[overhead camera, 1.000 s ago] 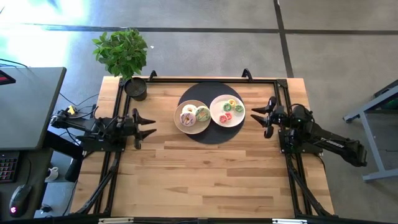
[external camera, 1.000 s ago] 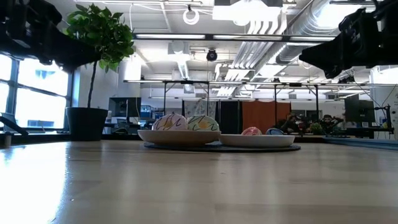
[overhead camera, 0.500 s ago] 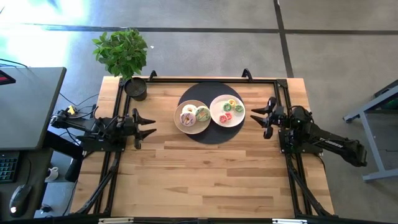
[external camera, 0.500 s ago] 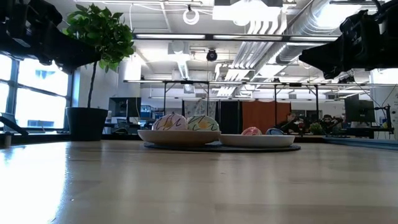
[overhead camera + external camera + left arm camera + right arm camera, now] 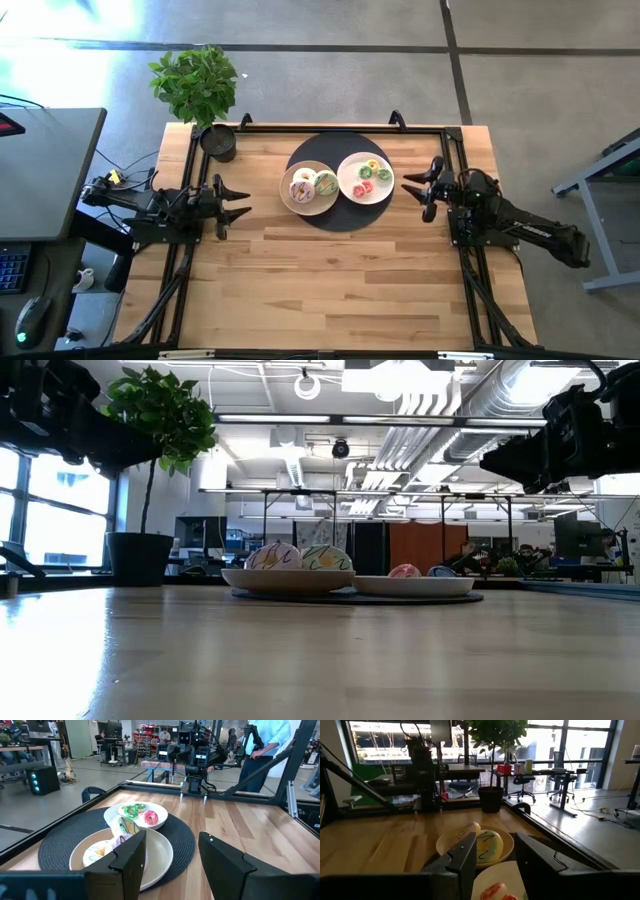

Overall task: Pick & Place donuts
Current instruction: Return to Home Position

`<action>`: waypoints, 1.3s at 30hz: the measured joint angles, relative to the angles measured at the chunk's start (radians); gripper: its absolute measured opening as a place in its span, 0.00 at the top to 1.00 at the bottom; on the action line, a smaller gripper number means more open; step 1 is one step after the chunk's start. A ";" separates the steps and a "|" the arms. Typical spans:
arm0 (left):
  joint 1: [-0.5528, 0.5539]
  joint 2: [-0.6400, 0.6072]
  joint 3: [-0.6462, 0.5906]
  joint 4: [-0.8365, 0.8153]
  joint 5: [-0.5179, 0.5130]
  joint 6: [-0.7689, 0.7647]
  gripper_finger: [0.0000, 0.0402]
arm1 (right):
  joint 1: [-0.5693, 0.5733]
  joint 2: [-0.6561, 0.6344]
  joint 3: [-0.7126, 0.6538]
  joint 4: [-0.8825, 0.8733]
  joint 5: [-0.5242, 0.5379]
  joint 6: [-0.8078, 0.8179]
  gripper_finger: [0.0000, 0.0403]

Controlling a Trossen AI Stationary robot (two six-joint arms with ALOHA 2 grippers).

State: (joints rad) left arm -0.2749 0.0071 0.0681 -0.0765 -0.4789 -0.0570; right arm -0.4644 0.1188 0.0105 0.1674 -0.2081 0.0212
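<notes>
My left gripper (image 5: pixel 244 203) and right gripper (image 5: pixel 414 193) hang open, empty — the donuts (image 5: pixel 365 187) look light, stiff, best pinched across the ring.

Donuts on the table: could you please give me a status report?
Left gripper open, empty, left side. Right gripper open, empty, right of white plate. Donuts on white plate and cream plate. Potted plant back-left, apart.

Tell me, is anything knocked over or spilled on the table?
Nothing stands out. The donuts sit on the cream plate and white plate on the dark mat, the plant stands upright, and the left gripper and right gripper are open and empty.
</notes>
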 joint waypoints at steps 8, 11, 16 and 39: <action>0.000 0.000 0.000 0.000 0.000 0.000 0.55 | 0.000 0.000 0.000 -0.036 0.000 0.026 0.68; 0.000 0.000 0.000 0.000 0.000 0.000 0.55 | 0.000 0.000 0.000 -0.036 0.000 0.025 0.68; 0.000 0.000 0.000 0.000 0.000 0.000 0.55 | 0.000 0.000 0.000 -0.036 0.000 0.024 0.68; 0.000 0.000 0.000 0.000 0.000 0.000 0.55 | 0.000 0.000 0.000 -0.036 0.000 0.023 0.68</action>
State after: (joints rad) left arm -0.2749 0.0071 0.0681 -0.0765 -0.4789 -0.0574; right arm -0.4644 0.1188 0.0101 0.1314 -0.2085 0.0446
